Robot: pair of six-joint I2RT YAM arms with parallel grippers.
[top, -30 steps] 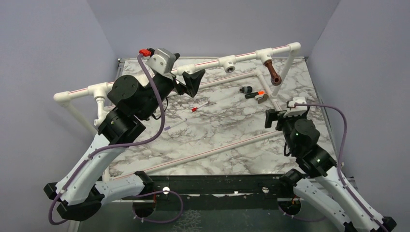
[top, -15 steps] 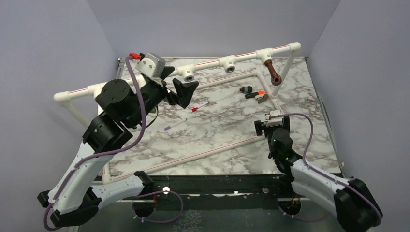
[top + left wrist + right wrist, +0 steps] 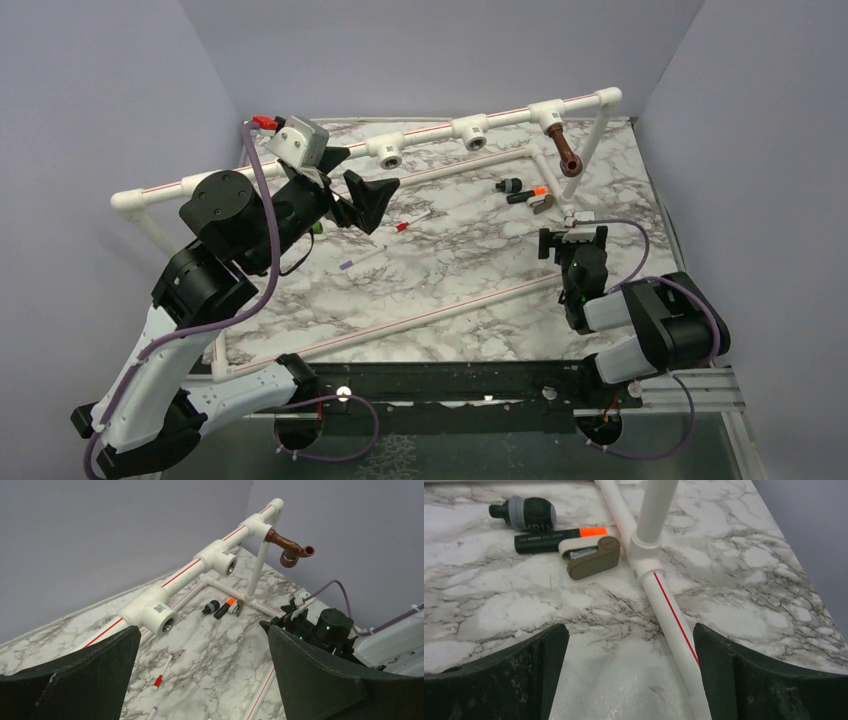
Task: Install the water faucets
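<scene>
While the left gripper and the right gripper both stand wide open and hold nothing, one copper faucet sits in the rightmost T-fitting; two other T-fittings have bare sockets.

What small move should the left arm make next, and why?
Probably draw the left gripper back a little. It is open and empty, and the copper faucet already sits in its tee. Two other tees gape, and only a green speck shows under that arm, maybe the other faucet.
</scene>
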